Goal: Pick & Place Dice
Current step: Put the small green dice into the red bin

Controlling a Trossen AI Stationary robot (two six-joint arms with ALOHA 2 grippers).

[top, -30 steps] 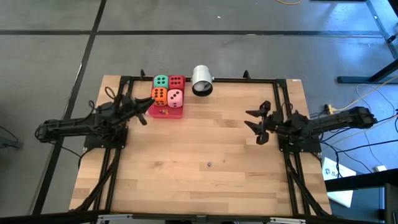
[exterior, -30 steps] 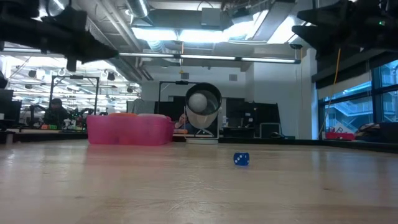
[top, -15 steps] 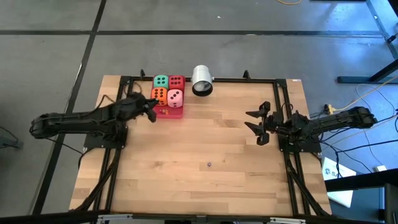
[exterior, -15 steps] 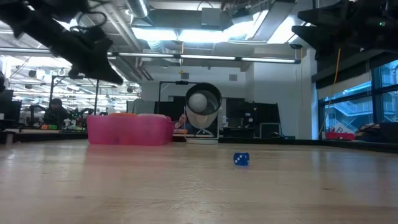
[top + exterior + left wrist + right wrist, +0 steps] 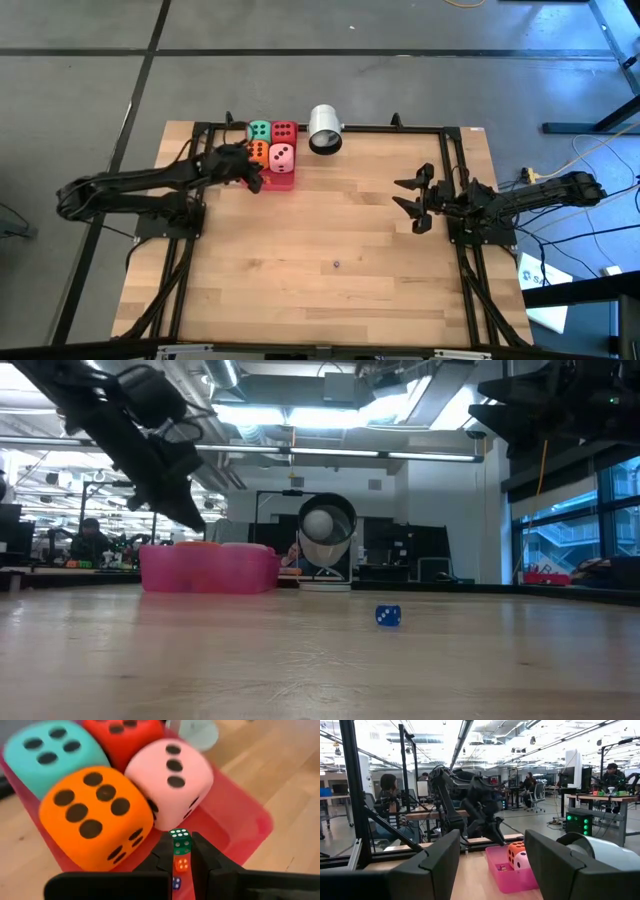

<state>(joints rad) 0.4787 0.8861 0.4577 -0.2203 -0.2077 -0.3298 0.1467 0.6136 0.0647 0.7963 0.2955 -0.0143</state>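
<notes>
Releasing too early is the main hazard: in the high view the left gripper (image 5: 248,170) hovers at the pink bin (image 5: 283,181) edge, right gripper (image 5: 412,202) idle, spread. The low view hides the bin's contents. The left wrist view shows the fingers clenched on a small green die (image 5: 180,841) beside the orange die (image 5: 95,815); it could bounce out.

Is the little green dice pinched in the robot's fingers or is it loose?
Pinched. The left gripper is shut on the little green dice, over the pink bin beside the pink dice.
</notes>
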